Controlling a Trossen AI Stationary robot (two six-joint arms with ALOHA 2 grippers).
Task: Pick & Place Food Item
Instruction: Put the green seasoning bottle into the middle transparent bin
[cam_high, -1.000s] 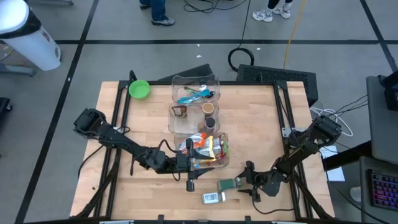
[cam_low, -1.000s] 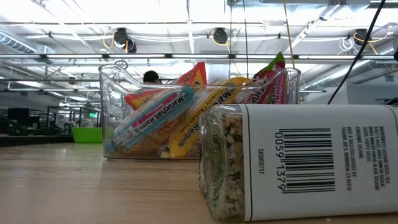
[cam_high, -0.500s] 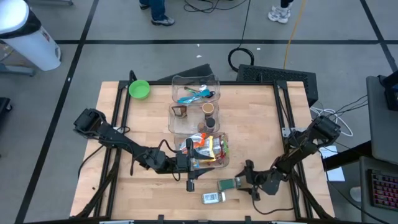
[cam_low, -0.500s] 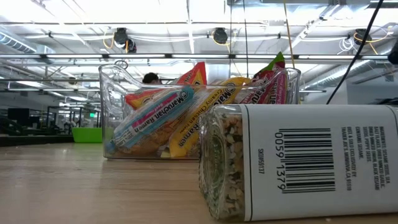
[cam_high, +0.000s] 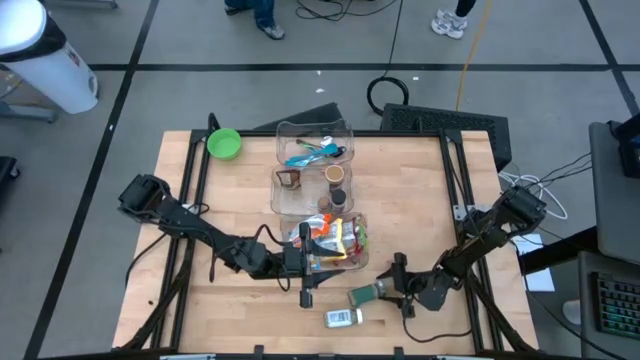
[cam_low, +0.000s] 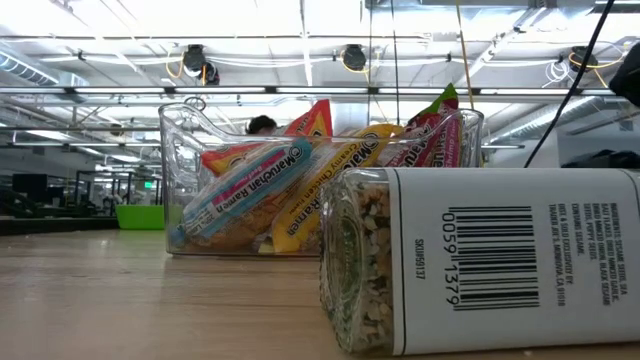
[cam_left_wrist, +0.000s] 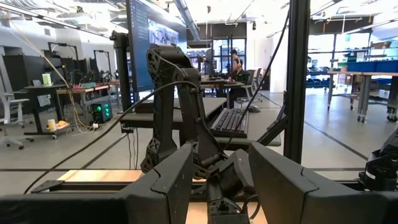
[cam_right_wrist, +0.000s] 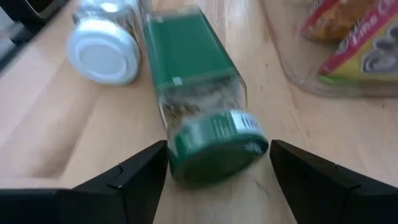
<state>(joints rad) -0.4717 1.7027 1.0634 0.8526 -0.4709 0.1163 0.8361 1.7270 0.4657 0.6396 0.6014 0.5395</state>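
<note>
Near bench edge: right gripper (cam_right_wrist: 211, 163) jaws spread, straddling green-capped clear spice jar (cam_right_wrist: 202, 102). Grasp step; next, clench. Left gripper (cam_high: 303, 266) unclear.

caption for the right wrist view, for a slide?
Right gripper, fingers open, straddling the lid end of a green-labelled glass spice jar lying on the wooden table, beside a white-capped jar.

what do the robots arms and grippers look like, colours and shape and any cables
Both arms are dark, near-black, jointed links with bulky housings at the joints and black cables looping alongside. The left gripper and right gripper each end in two matte black fingers, broad and angular with flat faceted faces. No markings show.
</note>
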